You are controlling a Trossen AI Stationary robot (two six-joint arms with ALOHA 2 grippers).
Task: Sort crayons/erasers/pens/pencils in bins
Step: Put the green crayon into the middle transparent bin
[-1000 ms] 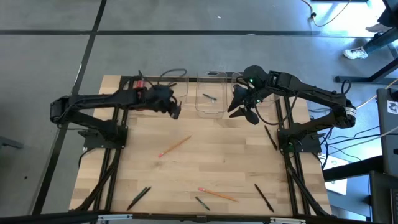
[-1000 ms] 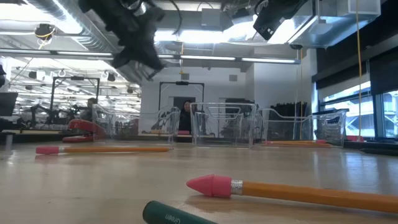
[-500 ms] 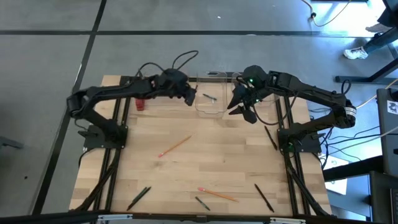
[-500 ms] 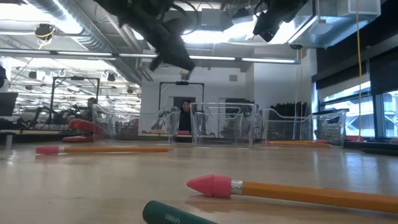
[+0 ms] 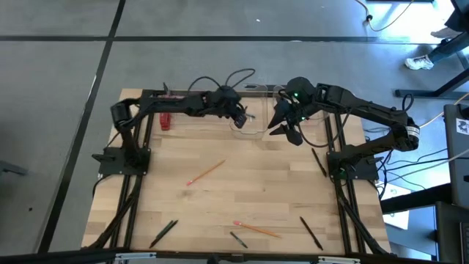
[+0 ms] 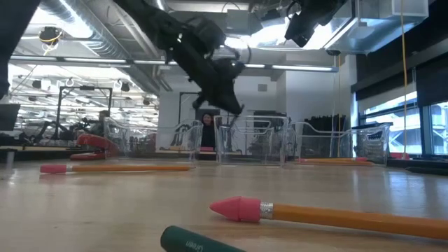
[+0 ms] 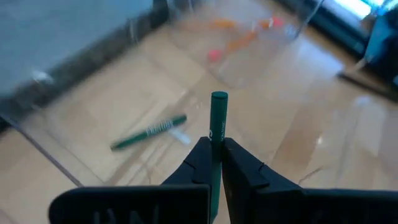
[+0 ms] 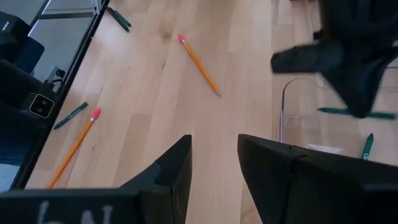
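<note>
My left gripper [image 5: 240, 115] [image 6: 222, 103] is shut on a dark green crayon [image 7: 217, 118] and hangs over the middle clear bin [image 5: 250, 126]; the low view shows it above that bin. Another green crayon [image 7: 149, 132] lies flat on that bin's floor. My right gripper [image 5: 287, 130] is open and empty, high over the table beside the right bin [image 5: 316, 117]; its wrist view [image 8: 214, 165] looks down on the boards. Orange pencils [image 5: 205, 172] [image 5: 256, 229], crayons [image 5: 163, 231] [image 5: 238, 238] and black pens [image 5: 319, 163] [image 5: 311, 233] lie flat on the table. My left gripper pinches the crayon's lower stretch [image 7: 215, 142] between its two fingers. The crayon lies along the fingers, and its free end [image 7: 219, 97] sticks out past the fingertips. The fingers slant down from the table's left. The crayon is lifted clear above the bin's floor.
A third clear bin [image 7: 249, 43] holds orange pencils. A red bar [image 5: 165, 121] lies at the far left. A pencil with a pink eraser tip [image 6: 308, 213] and a crayon [image 6: 196, 241] lie near the front edge. A person [image 6: 208, 133] stands far behind the table.
My left gripper has gone toward the table's right edge and down, from near the red bar to over the middle bin, carrying the crayon clear of the table. It has stayed shut.
</note>
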